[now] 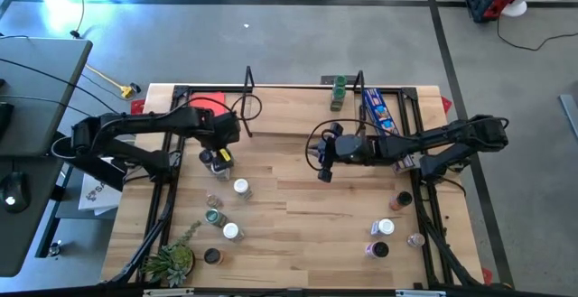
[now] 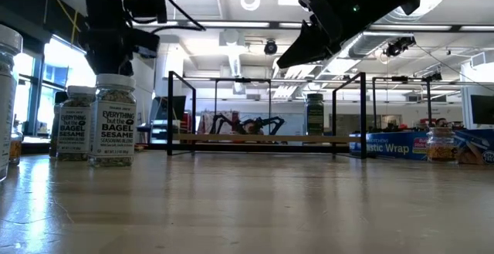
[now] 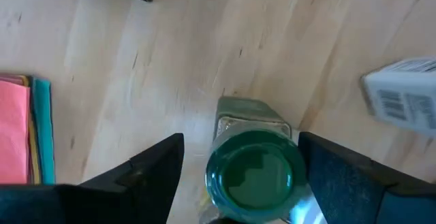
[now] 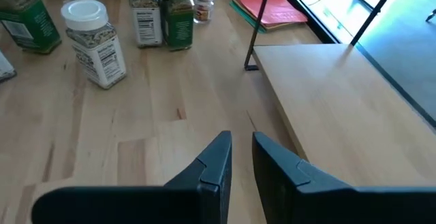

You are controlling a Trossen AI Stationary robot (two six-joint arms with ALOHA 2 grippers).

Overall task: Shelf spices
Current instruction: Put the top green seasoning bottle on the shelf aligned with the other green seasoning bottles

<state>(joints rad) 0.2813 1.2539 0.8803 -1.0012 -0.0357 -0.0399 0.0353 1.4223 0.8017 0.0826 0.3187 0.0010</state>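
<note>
A: What did the high view show?
B: The left gripper (image 1: 219,157) hung over a cluster of jars (image 1: 215,161) near the left end of the shelf (image 1: 302,112). The right gripper (image 1: 323,157) sat mid-surface (image 1: 307,216), in front of the shelf. One green jar (image 1: 339,90) stood on the shelf beside the blue box (image 1: 379,112); other jars were scattered left and right, with a plant (image 1: 172,261) at the front left corner.

A: And the low view?
B: Two bagel-seasoning jars (image 2: 113,121) stood on the left under the left arm. The right gripper (image 2: 305,53) hung raised, holding nothing. A dark jar (image 2: 314,115) stood on the shelf (image 2: 262,139) far back.

A: Left wrist view?
B: The fingers (image 3: 153,166) stood wide apart on both sides of a green-lidded jar (image 3: 255,166), with gaps visible, so it was not gripped. It stood on the surface.

A: Right wrist view?
B: The fingers (image 4: 214,159) were nearly closed on nothing, above the surface beside the shelf board (image 4: 340,94). Several jars (image 4: 92,43) stood beyond, well apart from it.
</note>
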